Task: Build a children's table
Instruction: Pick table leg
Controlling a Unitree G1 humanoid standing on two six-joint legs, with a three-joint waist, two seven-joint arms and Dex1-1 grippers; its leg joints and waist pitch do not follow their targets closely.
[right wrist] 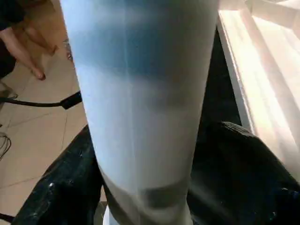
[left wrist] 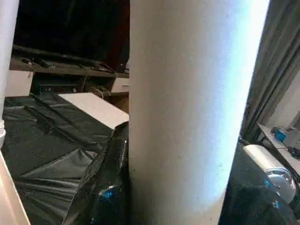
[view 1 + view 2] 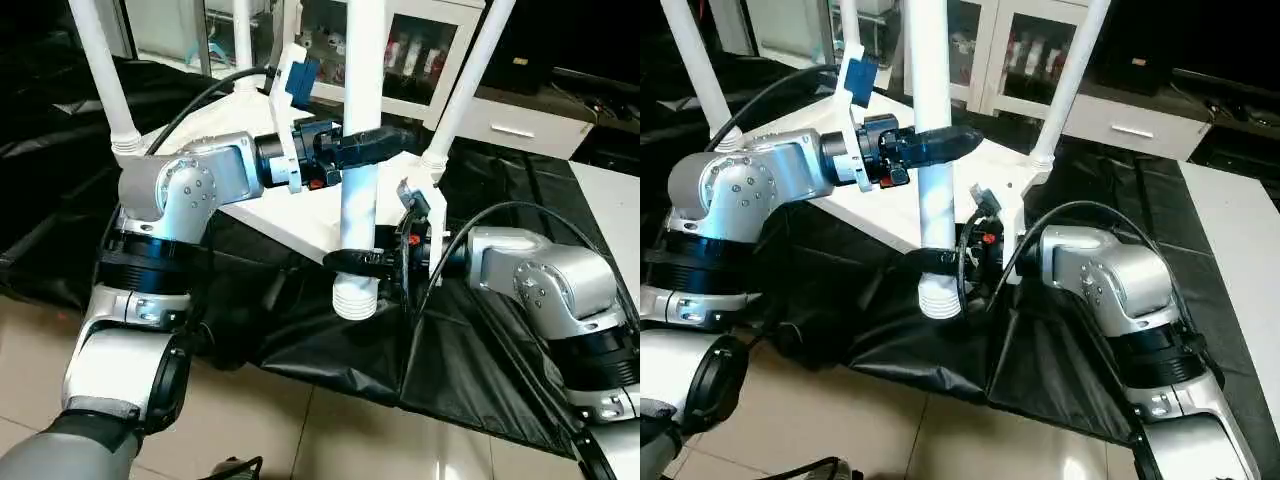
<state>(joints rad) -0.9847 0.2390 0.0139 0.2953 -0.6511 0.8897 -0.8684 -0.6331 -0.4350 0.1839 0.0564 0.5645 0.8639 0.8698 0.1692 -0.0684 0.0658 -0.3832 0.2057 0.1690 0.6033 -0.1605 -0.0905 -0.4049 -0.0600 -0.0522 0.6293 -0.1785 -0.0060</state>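
Standing upright off the near corner of the white ribbed plastic tabletop [image 3: 300,215], a smooth white tapered tubular leg [image 3: 360,150] is clamped by the left gripper [image 3: 365,145]; the right gripper [image 3: 358,263] rings its threaded end, grip unclear. Glossy black sheeting [image 3: 480,340] surrounds them.

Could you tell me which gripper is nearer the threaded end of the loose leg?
Right. The right gripper wraps the leg just above its threaded end; the left gripper grips it higher up.

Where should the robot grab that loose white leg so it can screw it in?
Probably around the smooth round shaft of the loose leg, from the side, as the left pincer does. It stands upright; its ribbed end hangs off the tabletop and must stay bare.
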